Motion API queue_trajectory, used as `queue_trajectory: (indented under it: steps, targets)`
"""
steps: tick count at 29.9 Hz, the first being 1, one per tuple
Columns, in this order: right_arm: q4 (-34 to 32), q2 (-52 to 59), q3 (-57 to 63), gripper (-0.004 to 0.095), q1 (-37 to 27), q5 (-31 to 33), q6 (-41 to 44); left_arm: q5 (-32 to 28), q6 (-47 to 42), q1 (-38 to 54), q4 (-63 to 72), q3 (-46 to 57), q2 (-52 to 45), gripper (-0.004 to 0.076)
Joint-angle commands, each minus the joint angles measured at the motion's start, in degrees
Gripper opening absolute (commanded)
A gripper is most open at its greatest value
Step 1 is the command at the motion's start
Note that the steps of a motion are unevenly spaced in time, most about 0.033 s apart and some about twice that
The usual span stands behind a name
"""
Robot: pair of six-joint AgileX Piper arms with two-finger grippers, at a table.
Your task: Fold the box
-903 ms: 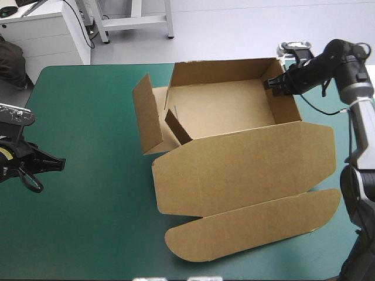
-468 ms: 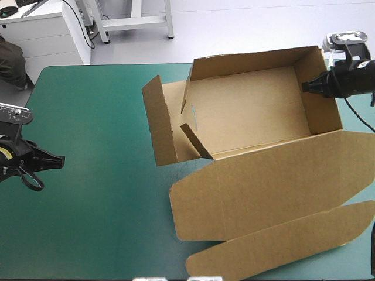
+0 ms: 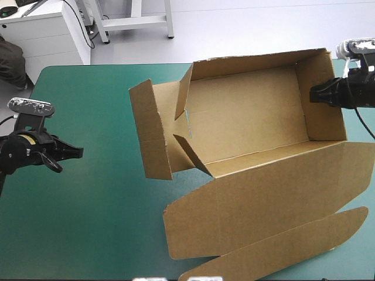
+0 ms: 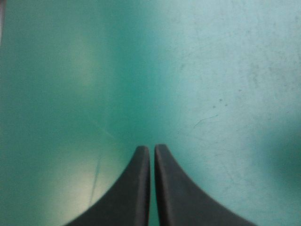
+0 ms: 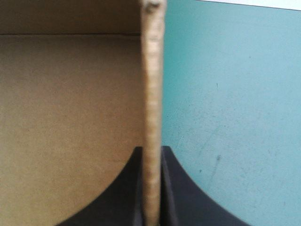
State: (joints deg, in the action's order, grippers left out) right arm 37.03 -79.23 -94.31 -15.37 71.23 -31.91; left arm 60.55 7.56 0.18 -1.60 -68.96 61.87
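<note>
The brown box (image 3: pixel 252 111) stands as an open tray on the right half of the table, its far and right walls raised. Its lid (image 3: pixel 263 199) lies flat toward the near edge, and a loose left side flap (image 3: pixel 149 132) stands up. My right gripper (image 3: pixel 313 93) is shut on the box's right wall; in the right wrist view the wall's edge (image 5: pixel 153 113) runs up between the fingers (image 5: pixel 176 188). My left gripper (image 3: pixel 76 152) hovers shut over bare teal-green cover (image 4: pixel 211 84) near the table's left side, well apart from the box.
The lid's rounded tuck flap (image 3: pixel 281 249) reaches the table's near edge at the right. Bare teal-green cover (image 3: pixel 88 222) spans the left and near-left of the table. A white cabinet (image 3: pixel 47 32) stands beyond the far left corner.
The box has been lifted at its right side and shifted rightward, my right gripper holding its right wall. My left arm has come forward toward the box.
</note>
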Motion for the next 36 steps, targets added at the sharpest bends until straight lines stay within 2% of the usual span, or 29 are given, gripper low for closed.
queue_trajectory:
  steps: [1,6,9,14,18,21,28,32,36]
  targets:
    - [4.0,2.4,-1.4,-0.0021,-0.4,0.7,0.1,-3.7,11.6,8.3,18.6,0.1,0.7,0.0022]
    - [4.6,2.4,-1.4,-0.0021,-0.4,0.7,-0.4,-1.6,28.0,21.4,46.9,5.3,3.5,0.0022]
    - [5.1,2.4,-1.4,-0.0020,-0.4,0.7,-1.0,-2.1,34.8,22.6,53.5,8.9,4.8,0.0017]
    - [8.2,2.4,-1.4,-0.0020,-0.3,0.6,-1.0,-4.2,36.8,19.9,60.0,14.6,7.5,0.0016]
    - [8.5,2.4,-1.4,-0.0020,0.2,0.5,-1.0,-3.7,37.7,17.3,64.1,15.6,10.6,0.0028]
    - [7.5,2.4,-1.4,-0.0019,2.2,0.4,-1.0,-1.0,42.0,15.0,70.6,15.6,12.2,0.0119]
    - [1.6,2.4,-1.3,-0.0018,6.2,-2.1,1.5,9.0,49.6,11.4,82.0,15.6,13.1,0.0442]
    - [1.8,2.4,-1.3,-0.0018,6.6,-3.7,2.9,13.9,51.1,10.8,87.6,15.5,13.1,0.0471]
    - [2.0,2.4,-1.3,-0.0018,6.6,-4.5,3.2,13.9,51.3,8.0,88.2,15.4,11.9,0.0471]
